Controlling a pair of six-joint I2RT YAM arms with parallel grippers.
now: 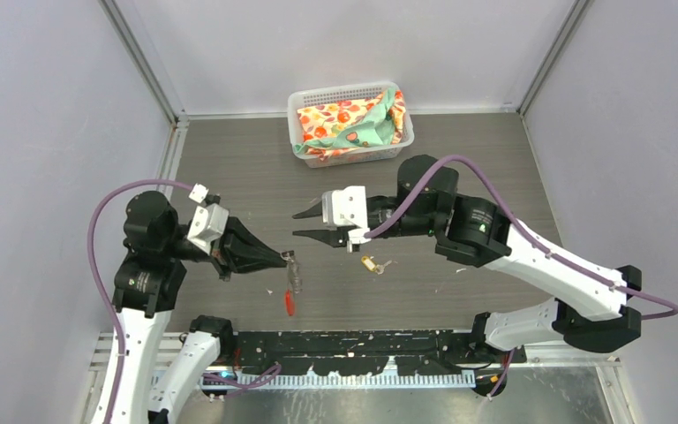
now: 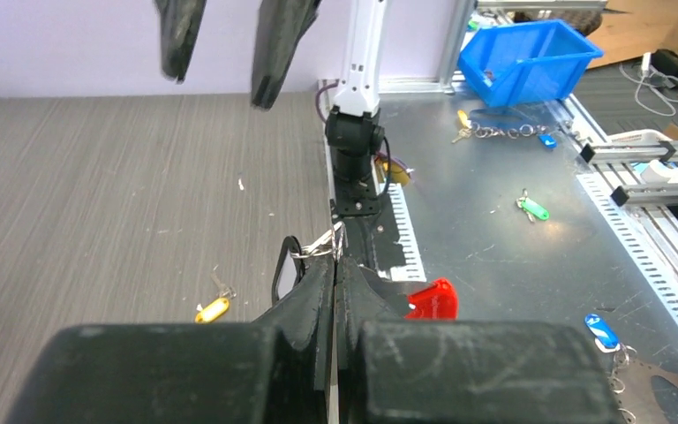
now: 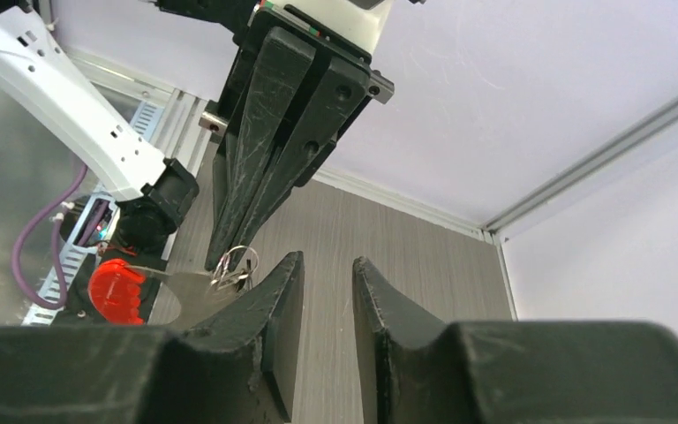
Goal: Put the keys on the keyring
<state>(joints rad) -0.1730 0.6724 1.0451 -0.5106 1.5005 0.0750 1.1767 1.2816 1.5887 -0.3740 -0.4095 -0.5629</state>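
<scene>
Near the middle of the table (image 1: pixel 229 177), a little toward its near edge, the keyring (image 1: pixel 294 278) is dangling from the left fingers (image 1: pixel 278 258), which are pinching fully closed on its top loop. It is hanging limp, its long axis running down from the fingertips, with the red tag (image 1: pixel 289 303) at the low end pointing toward the near edge. Being light, slack metal, it is likely swinging at any nudge, so it is best held right at the ring.

The right fingers (image 1: pixel 309 235) are standing partly apart, gripping nothing and hovering just beyond the keyring. The key with the yellow plastic tag is lying flat on the table, apart from the keyring on the right-edge side. Its long axis is running roughly across the table, with the small silver ring end pointing right. Tiny, thin, stiff and probably slippery, it is calling for a pinch across its head.

A black loop (image 2: pixel 284 269) is showing beside the left fingertips; whether it is the black-headed key, I cannot tell.
</scene>
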